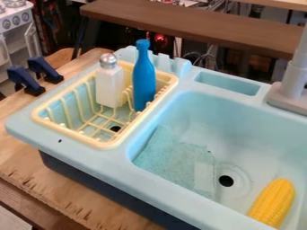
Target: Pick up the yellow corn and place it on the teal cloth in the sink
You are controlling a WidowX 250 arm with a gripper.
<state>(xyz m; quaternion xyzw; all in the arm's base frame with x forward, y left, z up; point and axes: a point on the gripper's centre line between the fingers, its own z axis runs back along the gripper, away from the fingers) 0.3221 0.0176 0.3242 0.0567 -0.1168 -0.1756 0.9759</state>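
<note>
Corn (273, 203) lies lower right in the sink (198, 105), blue bottle (144, 81) stands upper left; the hand's state cannot be told.

Wooden tabletop (72, 191), light brown, with visible grain. Dark brown plank (198, 29), set across the background. White knobbed unit (17, 20), upper left. Beneath the plank: loose cables (207, 57), red glow (160, 38), dim clutter, possibly electronics.

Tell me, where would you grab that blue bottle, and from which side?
Probably by its slim neck, coming straight down from above: the blue bottle stands upright in the yellow rack, its neck rising clear of the rim. Lower down, the white shaker stands close beside it, leaving less room.
</note>
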